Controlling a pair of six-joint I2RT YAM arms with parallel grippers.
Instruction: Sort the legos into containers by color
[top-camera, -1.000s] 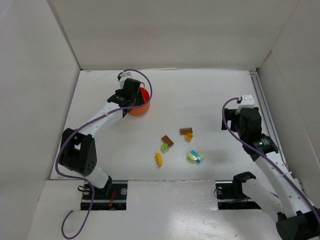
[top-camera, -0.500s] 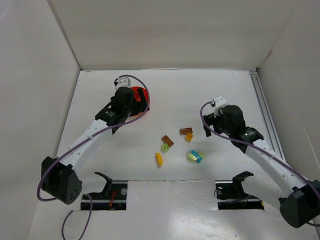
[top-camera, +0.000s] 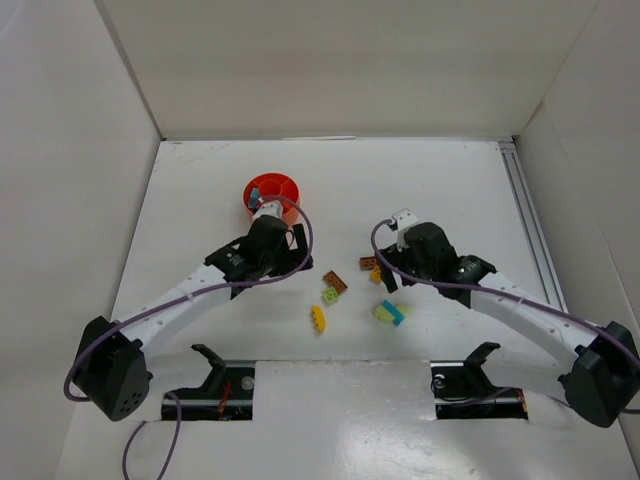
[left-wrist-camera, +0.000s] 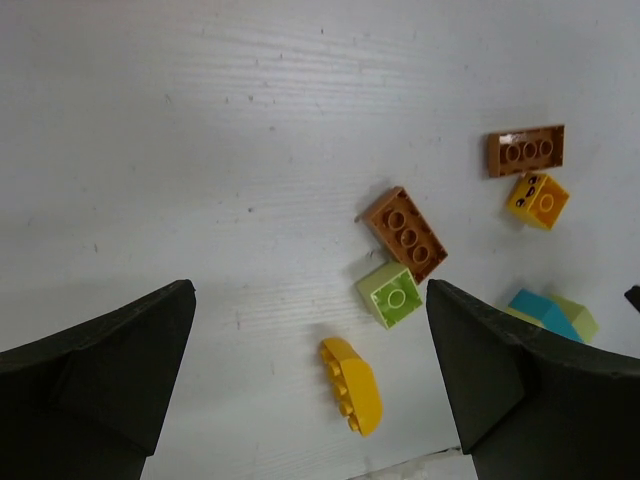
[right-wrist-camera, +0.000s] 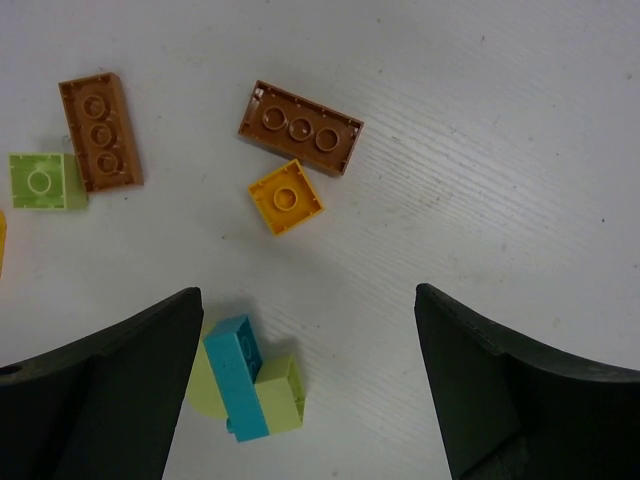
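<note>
Right pincer (right-wrist-camera: 308, 295): jaws spread wide with nothing between them, low over the tabletop (right-wrist-camera: 500, 120), the orange brick (right-wrist-camera: 286, 196) just ahead of the gap. Brown plate (right-wrist-camera: 301, 128) lies just beside the orange brick on its far side, one corner almost touching. On the near side, by one finger, a cyan brick (right-wrist-camera: 238, 375) looks joined to pale yellow-green pieces (right-wrist-camera: 282, 395). Dish-ward of the orange brick: second brown brick (right-wrist-camera: 100, 133), lime square (right-wrist-camera: 40, 181), then yellow curved piece (left-wrist-camera: 352, 385). Left pincer (left-wrist-camera: 308, 300) hangs beyond those, likewise spread and empty. Dish (top-camera: 296, 192) sits well apart from the orange brick, a cyan piece (top-camera: 255, 193) in one compartment. Risks, by my reckoning: closing on the orange brick may catch or shove the brown plate, so close do they lie. The cyan stack could go in with its colours mixed. Both arms crowd one cluster and might clash.
</note>
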